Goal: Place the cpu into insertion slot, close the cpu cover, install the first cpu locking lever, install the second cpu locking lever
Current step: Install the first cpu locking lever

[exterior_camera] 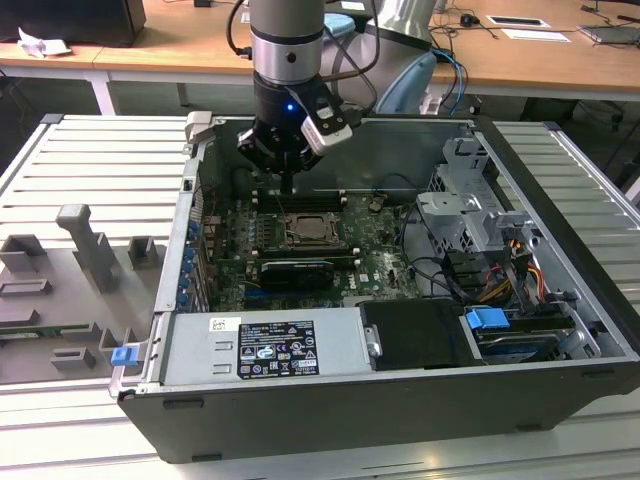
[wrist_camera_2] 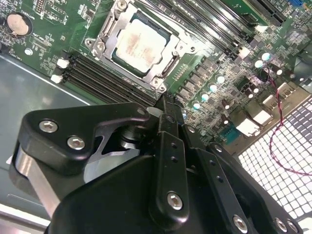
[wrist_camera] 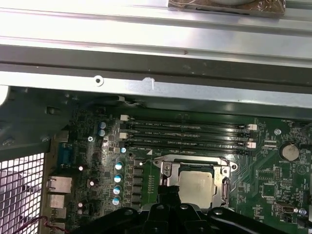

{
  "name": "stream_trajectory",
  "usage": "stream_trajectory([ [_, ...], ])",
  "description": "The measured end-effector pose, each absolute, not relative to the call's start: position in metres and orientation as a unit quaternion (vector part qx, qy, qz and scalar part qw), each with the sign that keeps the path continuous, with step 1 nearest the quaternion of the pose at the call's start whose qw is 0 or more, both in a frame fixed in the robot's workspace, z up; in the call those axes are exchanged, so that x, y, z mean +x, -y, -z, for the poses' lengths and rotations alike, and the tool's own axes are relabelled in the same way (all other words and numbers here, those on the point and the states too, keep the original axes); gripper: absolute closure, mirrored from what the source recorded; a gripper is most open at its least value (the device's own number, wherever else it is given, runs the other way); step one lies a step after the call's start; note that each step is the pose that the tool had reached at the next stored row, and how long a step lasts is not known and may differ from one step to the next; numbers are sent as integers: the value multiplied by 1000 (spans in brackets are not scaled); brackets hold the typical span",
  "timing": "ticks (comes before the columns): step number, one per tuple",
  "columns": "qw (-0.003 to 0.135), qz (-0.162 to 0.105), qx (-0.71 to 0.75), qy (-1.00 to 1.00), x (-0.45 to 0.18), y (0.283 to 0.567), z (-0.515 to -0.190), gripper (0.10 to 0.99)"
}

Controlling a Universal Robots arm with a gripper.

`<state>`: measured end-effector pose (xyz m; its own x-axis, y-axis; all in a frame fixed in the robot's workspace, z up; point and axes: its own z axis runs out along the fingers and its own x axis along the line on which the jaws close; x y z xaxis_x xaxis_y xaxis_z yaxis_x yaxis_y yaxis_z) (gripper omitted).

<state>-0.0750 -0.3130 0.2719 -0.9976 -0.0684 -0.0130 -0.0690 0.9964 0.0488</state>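
Note:
The cpu [wrist_camera_2: 139, 44] lies flat in the insertion slot [exterior_camera: 315, 228] on the green board, its pale tan-silver face up. The silver cpu cover [wrist_camera_2: 111, 29] is folded down around it, so the chip shows through the cover's window. The first wrist view shows the cpu [wrist_camera: 197, 187] inside the cover's frame [wrist_camera: 167, 178] too. My gripper [exterior_camera: 288, 185] hangs above the long black memory slots [exterior_camera: 300, 200], just behind the socket and clear of it. Its fingertips [wrist_camera_2: 165, 103] are pressed together with nothing between them. I cannot tell how the locking levers stand.
The open computer case has a metal back wall [wrist_camera: 156, 90] close behind the gripper. On the exterior view's right stand a drive cage [exterior_camera: 470, 205] and loose cables [exterior_camera: 500, 275]. The power supply [exterior_camera: 270, 345] fills the front. A grey fixture tray [exterior_camera: 70, 290] lies outside the case on the left.

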Motion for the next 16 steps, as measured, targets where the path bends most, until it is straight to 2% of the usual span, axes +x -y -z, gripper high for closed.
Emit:
stream_trajectory([
  [16,6,-25,-34,-999,-104,313,-271,980],
])
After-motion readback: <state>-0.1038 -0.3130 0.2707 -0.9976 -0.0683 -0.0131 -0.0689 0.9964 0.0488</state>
